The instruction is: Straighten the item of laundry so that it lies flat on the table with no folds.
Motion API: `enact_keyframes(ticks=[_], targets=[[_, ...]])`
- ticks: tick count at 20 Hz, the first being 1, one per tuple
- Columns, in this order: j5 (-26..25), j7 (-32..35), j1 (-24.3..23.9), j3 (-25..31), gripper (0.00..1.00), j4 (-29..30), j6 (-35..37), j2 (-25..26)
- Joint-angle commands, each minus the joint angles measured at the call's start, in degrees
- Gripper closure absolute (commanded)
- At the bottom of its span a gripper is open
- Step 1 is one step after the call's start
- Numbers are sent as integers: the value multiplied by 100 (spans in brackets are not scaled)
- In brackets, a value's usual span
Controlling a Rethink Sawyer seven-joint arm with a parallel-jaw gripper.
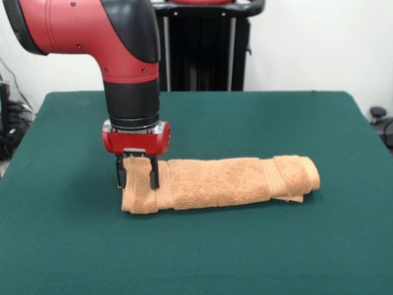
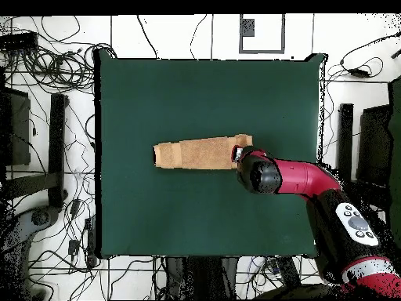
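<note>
The item of laundry, a light orange-tan towel (image 1: 227, 181), lies folded into a long narrow roll-like strip across the middle of the dark green table (image 1: 245, 123). A woven band shows near its right end in the front view. My gripper (image 1: 137, 175) points straight down at the strip's left end. Its two black fingers (image 1: 154, 174) stand apart, one on each side of the towel's end, which rises slightly between them. In the overhead view the towel (image 2: 196, 153) runs left to right and the gripper (image 2: 237, 154) is at its right end, partly hidden by the arm.
The red and black arm (image 2: 298, 176) reaches in from the lower right of the overhead view. The black pedestal (image 1: 199, 46) stands behind the table's far edge. Cables (image 2: 55, 63) and dark equipment lie on the floor around the table (image 2: 196, 94).
</note>
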Motion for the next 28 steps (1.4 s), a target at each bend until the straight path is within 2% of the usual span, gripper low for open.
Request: enact_keyframes(ticks=[1, 3, 4, 8, 11, 19, 23, 28], targets=[[-457, -235, 188, 316, 0, 69, -142, 383], [-498, -233, 298, 209, 0, 22, -1, 376], [-511, -29, 343, 131, 100, 29, -149, 380], [-565, -23, 393, 74, 100, 23, -78, 357], [-528, 228, 421, 0, 100, 88, -281, 363], [-578, 113, 353, 76, 100, 107, -356, 368], [-544, -1, 329, 124, 100, 256, -138, 70], [-436, -216, 234, 214, 100, 618, 271, -571]])
